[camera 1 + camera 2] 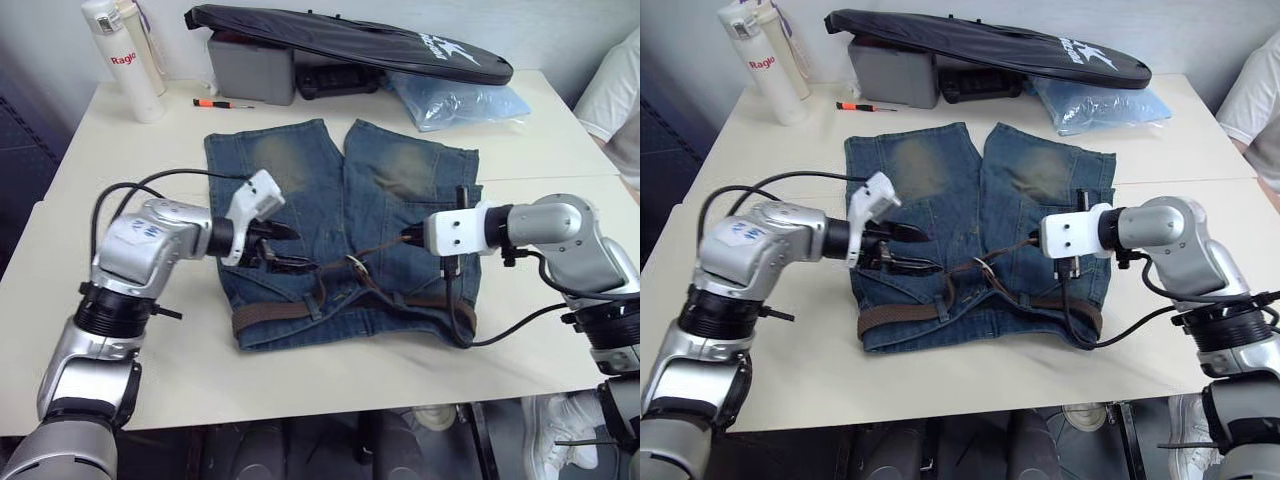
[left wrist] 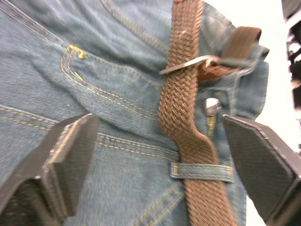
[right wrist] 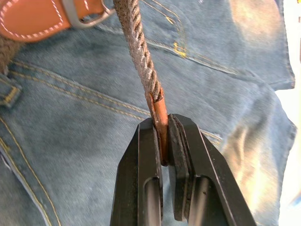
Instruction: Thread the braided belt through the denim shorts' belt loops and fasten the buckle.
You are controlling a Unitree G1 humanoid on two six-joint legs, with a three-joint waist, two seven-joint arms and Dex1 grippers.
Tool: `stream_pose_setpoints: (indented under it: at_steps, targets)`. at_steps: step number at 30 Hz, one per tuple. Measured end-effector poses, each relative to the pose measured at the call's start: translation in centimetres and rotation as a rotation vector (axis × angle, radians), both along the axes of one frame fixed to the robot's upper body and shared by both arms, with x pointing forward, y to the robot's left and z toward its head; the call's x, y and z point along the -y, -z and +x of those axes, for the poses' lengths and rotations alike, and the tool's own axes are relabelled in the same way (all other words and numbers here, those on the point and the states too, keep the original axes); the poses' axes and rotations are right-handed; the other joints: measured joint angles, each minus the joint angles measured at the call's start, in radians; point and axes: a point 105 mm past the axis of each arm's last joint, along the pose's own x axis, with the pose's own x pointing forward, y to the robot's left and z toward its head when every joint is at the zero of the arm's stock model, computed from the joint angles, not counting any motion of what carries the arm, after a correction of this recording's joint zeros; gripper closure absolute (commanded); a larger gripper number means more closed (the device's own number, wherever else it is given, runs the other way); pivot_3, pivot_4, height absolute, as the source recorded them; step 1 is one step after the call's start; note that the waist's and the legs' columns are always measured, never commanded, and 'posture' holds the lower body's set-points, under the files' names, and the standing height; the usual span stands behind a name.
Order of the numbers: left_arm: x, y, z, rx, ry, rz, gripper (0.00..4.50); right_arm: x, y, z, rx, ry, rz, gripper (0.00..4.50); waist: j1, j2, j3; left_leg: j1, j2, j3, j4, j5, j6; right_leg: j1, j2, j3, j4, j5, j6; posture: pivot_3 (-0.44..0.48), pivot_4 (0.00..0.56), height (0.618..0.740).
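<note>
Here, woven braided belt [image 2: 188, 117], faded denim shorts [image 1: 300, 165]

A pale cream, matt surface [image 1: 120, 330] spans most of the frame, made of sections joined along thin seams: one runs across the right side, another down the left. Behind it, along the top of the frame, stands a plain white wall [image 1: 330, 8]. At the upper left, two white cylindrical bottles [image 1: 125, 60] stand upright near the far corner, one bearing red lettering. Beside them lies a small orange-and-black screwdriver [image 1: 222, 103]. At upper centre a grey box [image 1: 250, 70] sits under a long black fabric bag [image 1: 350, 42], with a bluish clear plastic bag [image 1: 455, 100] at its right. A person's white sleeve [image 1: 615, 85] shows at the right edge. The light is soft and even.
</note>
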Motion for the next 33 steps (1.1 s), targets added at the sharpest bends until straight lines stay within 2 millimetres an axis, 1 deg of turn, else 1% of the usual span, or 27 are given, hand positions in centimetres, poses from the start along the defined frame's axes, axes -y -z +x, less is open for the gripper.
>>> stream_pose_setpoints:
  at_steps: [2, 5, 10, 11, 13, 15, 18, 21, 23, 25, 27, 28, 30, 33]
  targets:
    - [-0.2, -0.1, -0.4, -0.003, 0.017, 0.0, 0.06, 0.3, -0.4, -0.1, 0.021, -0.003, -0.01, 4.5, 0.0, 0.0, 0.0, 0.0, 0.0, 0.0, 0.0, 0.0, 0.0, 0.0, 0.0, 0.0, 0.0, 0.0, 0.0, 0.0, 0.15, 0.74]
    - [-0.2, 0.3, -0.9, -0.017, 0.037, 0.004, 0.06, 0.6, -0.7, -0.2, 0.06, -0.022, -0.041, 4.5, 0.0, 0.0, 0.0, 0.0, 0.0, 0.0, 0.0, 0.0, 0.0, 0.0, 0.0, 0.0, 0.0, 0.0, 0.0, 0.0, 0.15, 0.74]
    - [0.8, 0.8, -1.2, -0.035, 0.069, -0.006, 0.06, 2.6, -0.8, 0.0, 0.159, -0.018, -0.126, 4.5, 0.002, 0.0, 0.0, 0.0, 0.0, 0.0, 0.0, 0.0, 0.0, 0.0, 0.0, 0.0, 0.0, 0.0, 0.0, 0.0, 0.15, 0.74]
    - [0.8, 0.9, -1.2, -0.037, 0.071, -0.005, 0.06, 2.6, -0.9, 0.1, 0.169, -0.018, -0.124, 4.5, 0.002, 0.0, 0.0, 0.0, 0.0, 0.0, 0.0, 0.0, 0.0, 0.0, 0.0, 0.0, 0.0, 0.0, 0.0, 0.0, 0.15, 0.74]
    - [1.0, 1.0, -1.3, -0.037, 0.079, -0.006, 0.06, 2.7, -1.5, 0.1, 0.21, -0.029, -0.122, 4.5, 0.001, 0.0, 0.0, 0.0, 0.0, 0.0, 0.0, 0.0, 0.0, 0.0, 0.0, 0.0, 0.0, 0.0, 0.0, 0.0, 0.15, 0.74]
    - [1.4, 1.0, -1.3, -0.036, 0.091, -0.009, 0.06, 2.6, -2.9, 0.1, 0.272, -0.051, -0.126, 4.5, -0.004, 0.0, 0.0, 0.0, 0.0, 0.001, 0.0, 0.0, 0.0, 0.0, 0.0, 0.0, 0.0, 0.0, 0.0, 0.0, 0.15, 0.74]
    - [2.0, 0.9, -1.3, -0.03, 0.11, -0.022, 0.06, 2.6, -4.4, 0.0, 0.333, -0.075, -0.142, 4.5, -0.008, 0.0, 0.0, 0.0, 0.0, 0.001, 0.0, 0.0, 0.0, 0.0, 0.0, 0.0, 0.0, 0.0, 0.0, 0.0, 0.15, 0.74]
    - [2.5, 0.5, -0.9, -0.014, 0.111, -0.037, 0.06, 2.5, -5.1, -0.1, 0.352, -0.086, -0.133, 4.5, -0.006, 0.0, 0.0, 0.0, 0.0, 0.001, 0.0, 0.0, 0.0, 0.0, 0.0, 0.0, 0.0, 0.0, 0.0, 0.0, 0.15, 0.74]
    - [3.2, 0.0, -0.3, 0.002, 0.101, -0.059, 0.06, 2.0, -5.4, -0.4, 0.353, -0.106, -0.123, 4.5, -0.003, 0.0, 0.0, 0.0, 0.0, 0.001, 0.001, 0.0, 0.0, 0.0, 0.0, 0.0, 0.0, 0.0, 0.0, 0.0, 0.15, 0.74]
    - [4.3, -0.5, 0.3, 0.015, 0.093, -0.089, 0.06, 1.0, -5.7, -0.7, 0.336, -0.127, -0.092, 4.5, -0.002, 0.0, 0.0, 0.0, 0.0, 0.001, 0.001, 0.0, 0.0, 0.0, 0.0, 0.0, 0.0, 0.0, 0.0, 0.0, 0.15, 0.74]
    - [5.1, -0.8, 0.5, 0.028, 0.095, -0.103, 0.06, 0.6, -5.7, -0.8, 0.314, -0.126, -0.069, 4.5, -0.002, 0.0, 0.0, 0.0, 0.0, 0.001, 0.001, 0.0, 0.0, 0.0, 0.0, 0.0, 0.0, 0.0, 0.0, 0.0, 0.15, 0.74]
    - [6.4, -1.3, 1.0, 0.059, 0.087, -0.109, 0.06, 0.3, -5.6, -0.4, 0.275, -0.089, -0.034, 4.5, 0.002, 0.0, 0.0, 0.0, 0.0, 0.001, 0.001, 0.0, 0.0, 0.0, 0.0, 0.0, 0.0, 0.001, 0.0, 0.0, 0.15, 0.74]
    - [7.9, -1.4, 1.0, 0.084, 0.1, -0.101, 0.06, 0.0, -5.6, -0.2, 0.238, -0.061, -0.001, 4.5, 0.003, 0.0, 0.0, 0.0, 0.0, 0.001, 0.001, 0.0, 0.0, 0.0, 0.0, 0.0, 0.0, 0.001, 0.0, 0.0, 0.15, 0.74]
    - [9.3, -1.1, 1.2, 0.109, 0.087, -0.067, 0.06, 0.3, -5.4, 0.1, 0.195, -0.011, 0.009, 4.5, 0.004, 0.0, 0.0, 0.0, 0.0, 0.001, 0.001, 0.0, 0.0, 0.0, 0.0, 0.0, 0.0, 0.001, 0.0, 0.0, 0.15, 0.74]
